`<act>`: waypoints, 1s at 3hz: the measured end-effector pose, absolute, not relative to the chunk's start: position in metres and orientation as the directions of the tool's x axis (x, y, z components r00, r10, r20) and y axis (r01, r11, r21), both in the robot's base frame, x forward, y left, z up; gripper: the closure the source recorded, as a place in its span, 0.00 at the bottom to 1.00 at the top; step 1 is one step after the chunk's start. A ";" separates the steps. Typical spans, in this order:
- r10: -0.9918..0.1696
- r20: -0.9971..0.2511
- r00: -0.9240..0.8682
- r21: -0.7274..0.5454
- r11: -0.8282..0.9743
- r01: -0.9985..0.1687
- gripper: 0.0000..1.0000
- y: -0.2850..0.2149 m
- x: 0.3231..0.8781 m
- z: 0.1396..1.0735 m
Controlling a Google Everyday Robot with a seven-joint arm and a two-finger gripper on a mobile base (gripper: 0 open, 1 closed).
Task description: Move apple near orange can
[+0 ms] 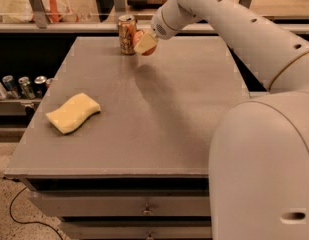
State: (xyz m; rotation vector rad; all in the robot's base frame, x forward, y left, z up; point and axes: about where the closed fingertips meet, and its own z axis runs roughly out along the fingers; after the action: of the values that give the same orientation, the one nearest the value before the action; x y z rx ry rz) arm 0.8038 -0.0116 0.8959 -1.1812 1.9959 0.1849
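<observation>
The orange can [127, 34] stands upright at the far edge of the grey table [169, 114]. My gripper [145, 43] reaches in from the right and is shut on the apple [148, 50]. Only a red-orange sliver of the apple shows, below and behind the pale fingers [145, 42]. The apple sits just right of the can, almost touching it, low over the table top. I cannot tell whether it rests on the surface.
A wavy yellow sponge [73, 112] lies at the table's left front. Silvery cans [24, 86] stand in a row on a lower shelf to the left. My arm [234, 29] crosses the far right of the table. Drawers [144, 209] are under the front edge.
</observation>
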 end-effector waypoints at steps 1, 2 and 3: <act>-0.653 -0.704 -0.281 -0.227 0.581 -0.781 0.82 -0.009 0.809 0.887; -0.634 -0.712 -0.301 -0.201 0.595 -0.778 0.59 -0.006 0.812 0.879; -0.622 -0.719 -0.310 -0.182 0.598 -0.780 0.35 -0.003 0.812 0.874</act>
State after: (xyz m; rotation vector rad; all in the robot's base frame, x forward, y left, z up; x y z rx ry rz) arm 0.8123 -0.0033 0.8735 -1.1083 2.0380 0.2547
